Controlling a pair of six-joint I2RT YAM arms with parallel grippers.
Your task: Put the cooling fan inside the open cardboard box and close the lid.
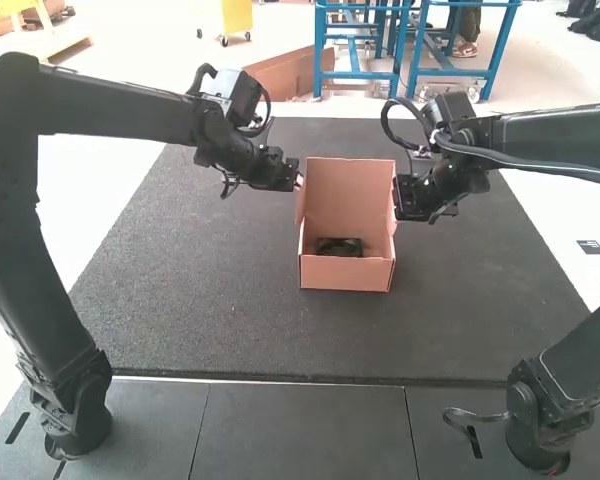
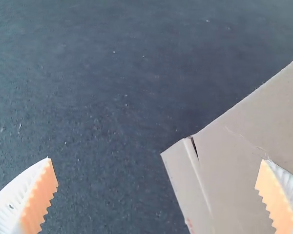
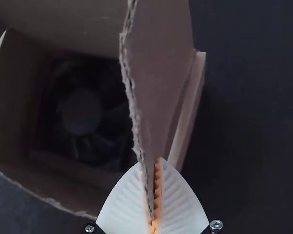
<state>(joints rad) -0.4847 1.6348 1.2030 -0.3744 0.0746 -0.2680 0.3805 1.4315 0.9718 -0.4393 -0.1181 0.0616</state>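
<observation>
The cooling fan [image 1: 338, 246] lies inside the cardboard box [image 1: 346, 272]. Right gripper [image 3: 154, 207]: jaws clamped on its 3 o'clock flap [image 3: 156, 97]. Left gripper [image 1: 292, 178], at 10 o'clock: jaws wide, empty.

Left hand [image 1: 293, 181] wide, right hand [image 3: 155, 168] pinched

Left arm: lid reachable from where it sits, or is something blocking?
Probably yes: the left tool is open beside the upright lid, nothing between them. The right tool grips the side flap opposite.

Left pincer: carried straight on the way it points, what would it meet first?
The left pincer would probably meet the upright lid of the cardboard box first; its edge sits between the open fingers. Depth is unclear.
</observation>
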